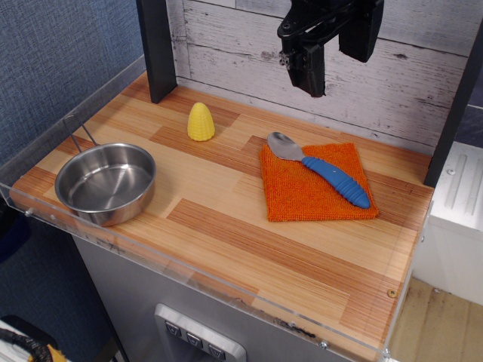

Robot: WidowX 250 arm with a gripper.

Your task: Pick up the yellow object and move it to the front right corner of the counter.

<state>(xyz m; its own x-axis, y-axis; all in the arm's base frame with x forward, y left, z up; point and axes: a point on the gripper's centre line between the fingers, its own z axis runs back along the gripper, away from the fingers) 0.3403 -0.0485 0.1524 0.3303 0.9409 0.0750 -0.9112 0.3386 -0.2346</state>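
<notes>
The yellow object is a small ridged corn-like cone standing upright on the wood-plank counter, toward the back left. My gripper hangs high above the back of the counter, up and to the right of the cone and well apart from it. It holds nothing. Its black fingers point down, and they stand wide apart.
A steel bowl with a wire handle sits at the front left. An orange cloth lies right of centre with a blue-handled metal spoon on it. A black post stands at the back left. A clear acrylic rim runs along the edge.
</notes>
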